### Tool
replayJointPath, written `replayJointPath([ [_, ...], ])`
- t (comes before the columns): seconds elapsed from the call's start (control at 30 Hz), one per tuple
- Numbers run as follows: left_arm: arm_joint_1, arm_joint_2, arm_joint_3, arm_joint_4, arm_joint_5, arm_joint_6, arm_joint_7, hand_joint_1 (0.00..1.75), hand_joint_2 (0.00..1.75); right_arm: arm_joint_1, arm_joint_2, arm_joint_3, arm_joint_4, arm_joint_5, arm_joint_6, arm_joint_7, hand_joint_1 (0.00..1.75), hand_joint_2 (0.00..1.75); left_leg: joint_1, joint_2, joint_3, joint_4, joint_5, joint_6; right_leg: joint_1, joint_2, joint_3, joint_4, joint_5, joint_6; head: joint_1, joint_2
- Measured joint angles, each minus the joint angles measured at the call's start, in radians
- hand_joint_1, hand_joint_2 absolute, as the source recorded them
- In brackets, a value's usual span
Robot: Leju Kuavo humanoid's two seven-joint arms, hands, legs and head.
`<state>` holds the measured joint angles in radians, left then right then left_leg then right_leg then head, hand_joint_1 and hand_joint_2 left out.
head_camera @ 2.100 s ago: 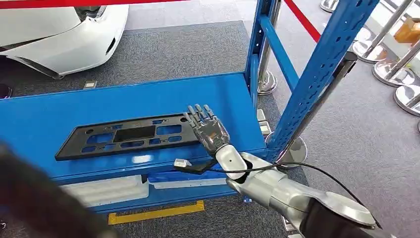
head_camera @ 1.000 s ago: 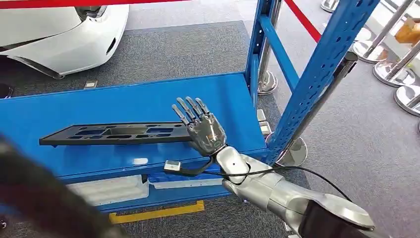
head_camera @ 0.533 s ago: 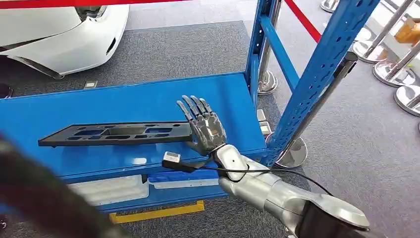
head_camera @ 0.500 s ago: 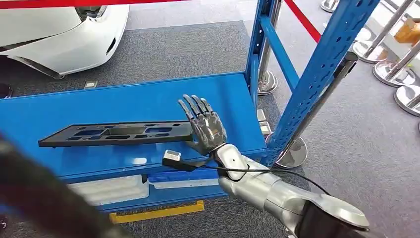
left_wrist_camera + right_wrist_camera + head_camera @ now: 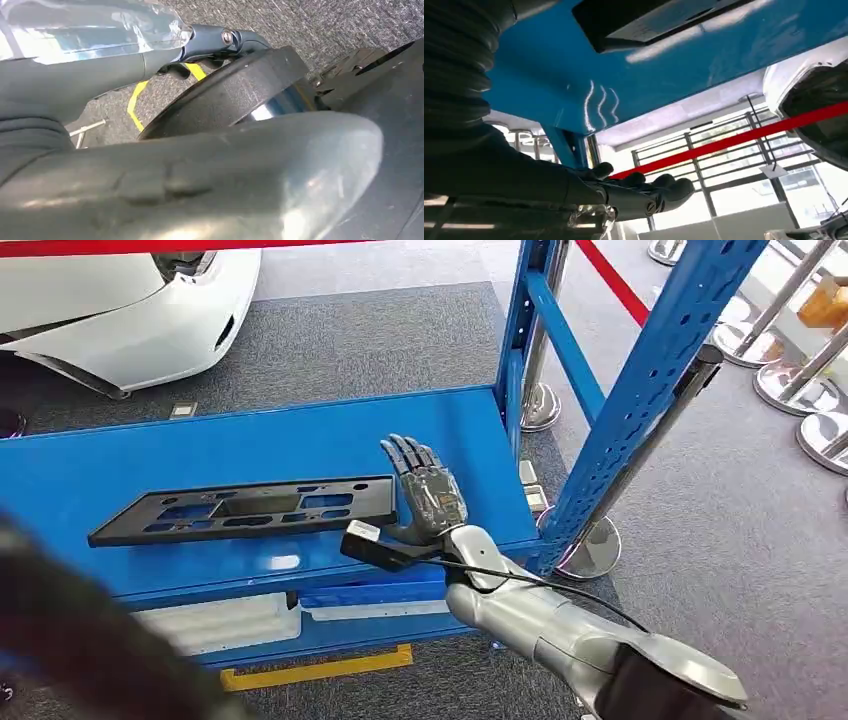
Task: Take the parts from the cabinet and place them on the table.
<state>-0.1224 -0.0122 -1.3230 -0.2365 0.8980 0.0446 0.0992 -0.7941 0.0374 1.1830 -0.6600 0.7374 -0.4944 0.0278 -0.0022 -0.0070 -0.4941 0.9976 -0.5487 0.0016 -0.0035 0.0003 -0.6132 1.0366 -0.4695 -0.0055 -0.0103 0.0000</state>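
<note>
Holding my right hand (image 5: 432, 502) spread at black plastic panel's (image 5: 245, 511) end on blue shelf (image 5: 300, 440); aiming fingers under edge, not gripping.

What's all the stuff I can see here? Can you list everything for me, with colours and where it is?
Black plastic panel: one, black with cut-out openings, lying on the blue shelf.
Blue shelf: one, glossy blue, in the middle of the head view.
Blue upright posts: two in view, perforated blue, at the shelf's right end.
White part: one, white, on the level below the shelf.
White car body: one, on the floor behind the shelf.
Red barrier tape: red, strung between chrome stands at right.
Yellow floor tape: one strip, under the shelf.
Right hand: one, silver-grey, fingers spread, beside the panel's right end.
</note>
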Motion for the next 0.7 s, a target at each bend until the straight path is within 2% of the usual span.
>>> replayJointPath([
  [0.2,0.001,0.0,0.0,0.0,-0.011,-0.009,-0.008,0.0,0.0,0.001,0.0,-0.005,0.009,0.005,0.068,-0.004,0.0,1.75,0.0,0.0,0.0,0.0,0.0,0.0,0.0,0.0,0.0,0.0,0.0,0.0,0.0,0.0],
  [0.33,0.001,0.002,0.0,0.001,-0.019,-0.019,-0.016,0.0,0.0,-0.002,0.0,0.0,0.016,0.083,0.127,0.029,0.0,1.75,0.0,0.0,0.0,0.0,0.0,0.0,0.0,0.0,0.0,0.0,0.0,0.0,0.0,0.0],
  [0.43,0.001,0.003,0.0,0.001,-0.02,-0.02,-0.016,0.0,0.0,-0.005,0.0,0.004,0.018,0.109,0.143,0.04,0.0,1.75,0.0,0.0,0.0,0.0,0.0,0.0,0.0,0.0,0.0,0.0,0.0,0.0,0.0,0.0],
  [0.57,0.001,0.003,0.0,0.001,-0.022,-0.021,-0.017,0.0,0.0,-0.009,0.0,0.01,0.021,0.142,0.162,0.043,0.0,1.75,0.0,0.0,0.0,0.0,0.0,0.0,0.0,0.0,0.0,0.0,0.0,0.0,0.0,0.0],
  [0.7,0.001,0.003,0.0,0.001,-0.032,-0.025,-0.018,0.0,0.0,-0.011,0.0,0.032,0.021,0.198,0.224,0.027,0.0,1.75,0.0,0.0,0.0,0.0,0.0,0.0,0.0,0.0,0.0,0.0,0.0,0.0,0.0,0.0],
])
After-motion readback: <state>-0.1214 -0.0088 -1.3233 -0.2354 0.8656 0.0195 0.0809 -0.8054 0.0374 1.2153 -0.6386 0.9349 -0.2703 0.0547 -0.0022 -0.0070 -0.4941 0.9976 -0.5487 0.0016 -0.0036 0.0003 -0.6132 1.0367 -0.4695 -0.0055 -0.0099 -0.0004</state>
